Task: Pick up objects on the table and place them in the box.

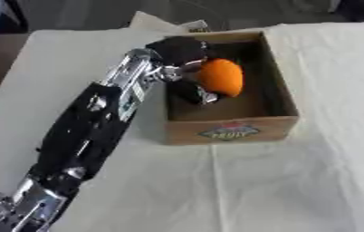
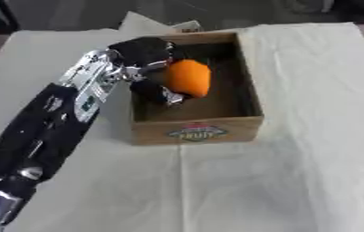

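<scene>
The robot's left arm (image 1: pixel 90 122) comes in from about seven o'clock and reaches diagonally across the counter (image 1: pixel 280 181) toward one o'clock. Its left hand (image 1: pixel 181 59) is over the left wall of the wooden box (image 1: pixel 232 129) — the palm at the rim, the fingers curled down inside. The fingers and thumb are closed around an orange fruit (image 1: pixel 221 77), round and a little pointed at the top, which they hold from its left side. The fruit is inside the outline of the box, near the middle; I cannot tell if it touches the floor of the box or hangs a little above it.

The box is open on top, with a dark inside and a coloured label (image 1: pixel 229 132) on its front wall. It stands near the centre of the counter, a little toward twelve o'clock. A pale cloth (image 2: pixel 296 172) with some creases covers the counter under it. Just behind the box, at twelve o'clock, a piece of light paper (image 2: pixel 141 22) shows — its shape is not clear to me.
</scene>
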Motion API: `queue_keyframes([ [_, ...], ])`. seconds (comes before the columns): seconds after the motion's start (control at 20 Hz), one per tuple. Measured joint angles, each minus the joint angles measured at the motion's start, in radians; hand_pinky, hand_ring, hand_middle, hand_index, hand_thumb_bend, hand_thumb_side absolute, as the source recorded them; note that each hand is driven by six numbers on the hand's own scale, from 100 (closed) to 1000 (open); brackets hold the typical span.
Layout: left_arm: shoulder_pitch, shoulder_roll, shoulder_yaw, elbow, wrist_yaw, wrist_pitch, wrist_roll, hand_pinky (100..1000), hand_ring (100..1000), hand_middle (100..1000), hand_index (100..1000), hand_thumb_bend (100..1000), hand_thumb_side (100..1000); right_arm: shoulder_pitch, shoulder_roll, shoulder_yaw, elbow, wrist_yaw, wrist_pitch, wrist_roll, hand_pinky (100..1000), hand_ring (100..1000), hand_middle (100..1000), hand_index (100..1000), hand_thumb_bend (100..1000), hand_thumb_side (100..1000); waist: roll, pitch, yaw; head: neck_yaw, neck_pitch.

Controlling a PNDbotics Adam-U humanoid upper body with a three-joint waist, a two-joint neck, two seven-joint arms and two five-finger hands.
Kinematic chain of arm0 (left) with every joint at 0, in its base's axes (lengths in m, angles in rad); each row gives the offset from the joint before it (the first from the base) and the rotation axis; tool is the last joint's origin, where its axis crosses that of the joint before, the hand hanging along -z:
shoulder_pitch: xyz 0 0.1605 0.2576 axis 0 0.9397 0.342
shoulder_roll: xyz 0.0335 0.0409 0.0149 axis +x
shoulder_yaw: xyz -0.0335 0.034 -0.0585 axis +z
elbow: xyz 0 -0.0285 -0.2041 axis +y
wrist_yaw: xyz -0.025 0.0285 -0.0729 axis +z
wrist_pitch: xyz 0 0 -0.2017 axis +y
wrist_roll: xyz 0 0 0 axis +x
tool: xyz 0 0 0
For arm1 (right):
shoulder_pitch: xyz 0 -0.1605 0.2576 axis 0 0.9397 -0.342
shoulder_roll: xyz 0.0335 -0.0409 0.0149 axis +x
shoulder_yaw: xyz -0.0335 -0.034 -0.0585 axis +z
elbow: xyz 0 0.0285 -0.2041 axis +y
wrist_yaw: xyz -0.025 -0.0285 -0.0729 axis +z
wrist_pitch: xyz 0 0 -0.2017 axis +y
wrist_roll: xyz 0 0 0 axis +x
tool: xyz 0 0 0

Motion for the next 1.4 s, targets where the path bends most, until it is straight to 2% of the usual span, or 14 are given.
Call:
queue_keyframes([
  [0.05, 0.0, 0.0, 0.0, -0.008, -0.023, -0.006, 0.003, 499, 764, 728, 945, 736, 855, 0.0, 0.0, 0.001, 0.0, -0.001, 0.0, 0.001, 868, 890, 517, 734, 100, 906, 0.0, 0.0, -0.001, 0.0, 0.0],
  [0.4, 0.001, 0.0, -0.007, -0.035, -0.128, -0.043, 0.03, 544, 802, 780, 993, 722, 846, 0.0, 0.007, 0.002, 0.0, -0.004, 0.0, 0.007, 869, 891, 517, 734, 100, 906, -0.001, 0.0, -0.002, 0.005, 0.0],
  [0.55, 0.005, 0.0, -0.006, -0.049, -0.134, -0.05, 0.048, 506, 776, 727, 947, 611, 835, 0.0, 0.007, 0.002, 0.0, -0.004, 0.001, 0.008, 870, 891, 516, 734, 100, 907, -0.001, 0.0, -0.002, 0.006, 0.0],
  [0.65, 0.012, 0.0, -0.002, -0.068, -0.127, -0.034, 0.079, 476, 756, 689, 929, 549, 845, 0.001, 0.008, 0.002, 0.0, -0.005, 0.002, 0.008, 870, 891, 516, 734, 100, 907, -0.001, 0.0, -0.001, 0.006, 0.0],
  [0.75, 0.021, 0.001, 0.009, -0.11, -0.106, 0.003, 0.13, 451, 738, 652, 915, 485, 823, 0.001, 0.008, 0.002, 0.0, -0.005, 0.002, 0.009, 870, 891, 516, 734, 100, 906, -0.001, 0.0, 0.002, 0.004, 0.001],
  [0.95, 0.046, 0.02, 0.039, -0.228, 0.024, 0.124, 0.255, 409, 708, 618, 897, 448, 793, 0.004, 0.008, 0.001, 0.0, -0.005, 0.002, 0.008, 870, 891, 517, 735, 100, 905, -0.001, -0.004, 0.013, -0.008, 0.003],
  [1.05, 0.063, 0.039, 0.057, -0.302, 0.115, 0.189, 0.315, 394, 691, 577, 873, 358, 737, 0.008, 0.008, 0.001, 0.0, -0.005, 0.003, 0.007, 870, 890, 517, 735, 100, 904, -0.001, -0.009, 0.018, -0.017, 0.007],
  [1.4, 0.17, 0.121, 0.161, -0.573, 0.409, 0.395, 0.417, 374, 664, 542, 838, 335, 690, 0.009, 0.007, -0.01, 0.0, -0.005, -0.002, -0.01, 866, 885, 519, 734, 100, 898, -0.011, -0.032, 0.044, -0.062, 0.028],
])
